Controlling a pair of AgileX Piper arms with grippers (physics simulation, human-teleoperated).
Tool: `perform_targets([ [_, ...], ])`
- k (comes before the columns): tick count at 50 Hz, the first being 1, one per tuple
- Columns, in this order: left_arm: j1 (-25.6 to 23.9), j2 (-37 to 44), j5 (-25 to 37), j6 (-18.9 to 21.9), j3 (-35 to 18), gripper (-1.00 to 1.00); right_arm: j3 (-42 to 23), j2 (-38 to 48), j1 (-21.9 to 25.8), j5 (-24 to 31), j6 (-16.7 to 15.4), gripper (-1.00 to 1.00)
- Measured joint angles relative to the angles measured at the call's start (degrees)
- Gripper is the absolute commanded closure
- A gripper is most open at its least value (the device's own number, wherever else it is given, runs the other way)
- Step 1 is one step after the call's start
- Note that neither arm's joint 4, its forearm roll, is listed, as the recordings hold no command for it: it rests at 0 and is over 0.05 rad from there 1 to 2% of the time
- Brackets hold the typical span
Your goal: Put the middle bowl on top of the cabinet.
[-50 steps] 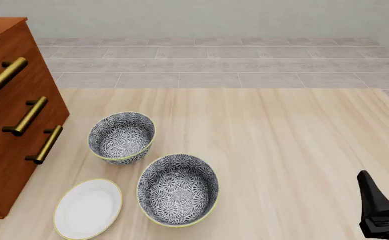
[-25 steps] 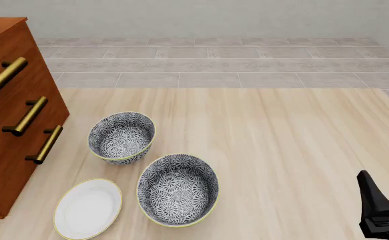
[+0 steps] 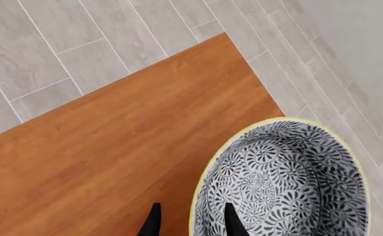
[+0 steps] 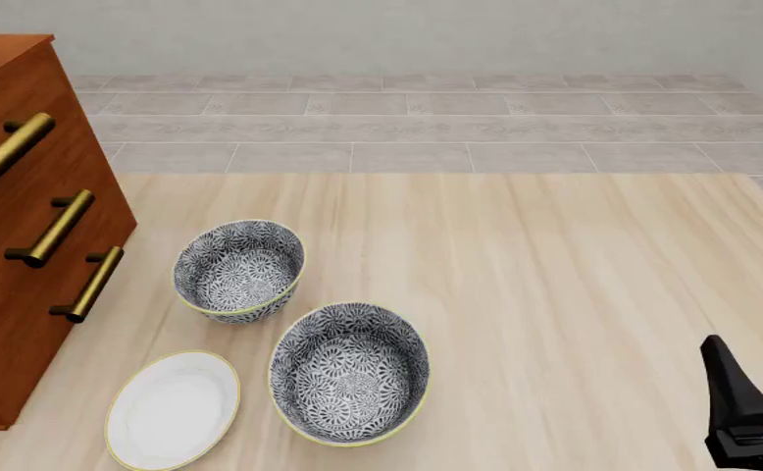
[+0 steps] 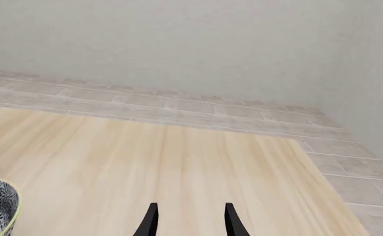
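The left wrist view looks down on the reddish-brown top of the cabinet (image 3: 112,147). The middle bowl (image 3: 283,182), floral grey-and-white with a pale yellow rim, is upright over that top near its edge. My left gripper (image 3: 191,221) is open, one finger inside the bowl's rim and one outside. Neither finger visibly presses the rim. In the front view the cabinet (image 4: 22,226) stands at the far left; the bowl on it and the left gripper are out of that frame. My right gripper (image 5: 191,221) is open and empty, low at the table's near right (image 4: 737,412).
Two more floral bowls sit on the light wooden table, one beside the cabinet (image 4: 239,268) and one nearer me (image 4: 349,373). A flat white plate (image 4: 173,409) with a yellow rim lies in front of the cabinet. Grey tiled floor (image 4: 486,118) lies beyond the table.
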Motion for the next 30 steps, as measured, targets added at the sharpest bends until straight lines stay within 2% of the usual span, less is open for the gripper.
perform_targets([
  [30, -2.06, 0.81, 2.67, -1.66, -2.95, -1.00, 0.00, 0.00, 0.14, 0.07, -0.55, -1.00],
])
